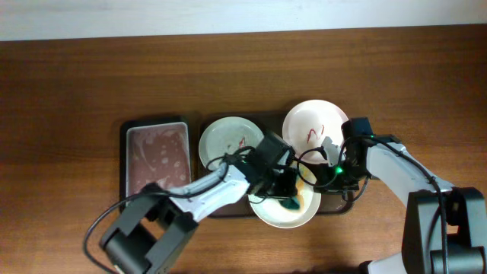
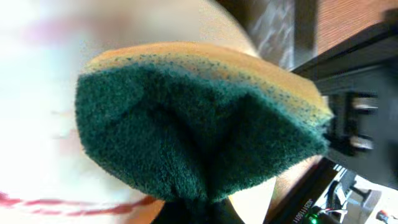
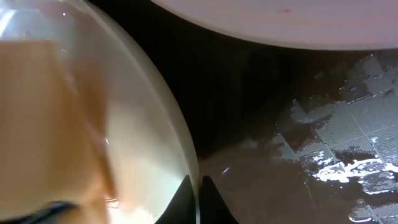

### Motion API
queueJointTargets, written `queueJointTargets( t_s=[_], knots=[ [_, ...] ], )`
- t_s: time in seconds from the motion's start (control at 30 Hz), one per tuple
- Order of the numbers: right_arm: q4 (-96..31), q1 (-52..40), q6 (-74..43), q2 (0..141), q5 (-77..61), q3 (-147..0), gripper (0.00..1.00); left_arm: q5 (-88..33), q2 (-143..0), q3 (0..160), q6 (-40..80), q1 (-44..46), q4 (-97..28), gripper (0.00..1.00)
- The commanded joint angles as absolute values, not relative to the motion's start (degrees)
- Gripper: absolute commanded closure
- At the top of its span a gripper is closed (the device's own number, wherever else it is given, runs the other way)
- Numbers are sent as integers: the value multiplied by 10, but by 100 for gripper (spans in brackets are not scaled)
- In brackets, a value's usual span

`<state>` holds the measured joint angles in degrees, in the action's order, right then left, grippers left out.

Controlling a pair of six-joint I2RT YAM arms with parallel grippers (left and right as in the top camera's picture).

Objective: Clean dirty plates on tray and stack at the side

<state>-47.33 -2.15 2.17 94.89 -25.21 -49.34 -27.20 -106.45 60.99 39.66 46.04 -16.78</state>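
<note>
Wiping the front plate [image 1: 274, 218], lying at the tray's [image 3: 261, 93] near edge, with a sponge [image 2: 199, 124] clenched in the left fingers [image 1: 289, 199]. Steadying its rim, pinched by the right fingers [image 3: 199, 198]. Next, probably: rub off the red marks firmly.

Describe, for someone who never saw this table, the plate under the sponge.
Find the dark brown tray in the middle of the wooden table. Of its three plates, the wanted plate is at the edge nearest the robot. Only it carries the green-and-yellow sponge; the left plate and the far-right plate lie uncovered.
</note>
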Motion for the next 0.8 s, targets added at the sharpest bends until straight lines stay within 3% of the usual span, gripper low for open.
queueJointTargets(
  t_s=[0.0,0.1,0.27,0.47,0.77],
  knots=[
    [-474,-18,25,950,-266,-502,96,-222,-1082,620,424,462,-195,100],
    [-478,-18,25,950,-266,-502,96,-99,-1082,620,424,436,-261,100],
    [-480,-18,25,950,-265,-502,96,-101,-1074,637,413,382,-318,100],
    [-480,-18,25,950,-263,-502,96,-154,-1029,754,280,377,-433,100],
    [-485,-18,25,950,-261,-502,96,-152,-1076,760,273,391,-409,100]
  ],
)
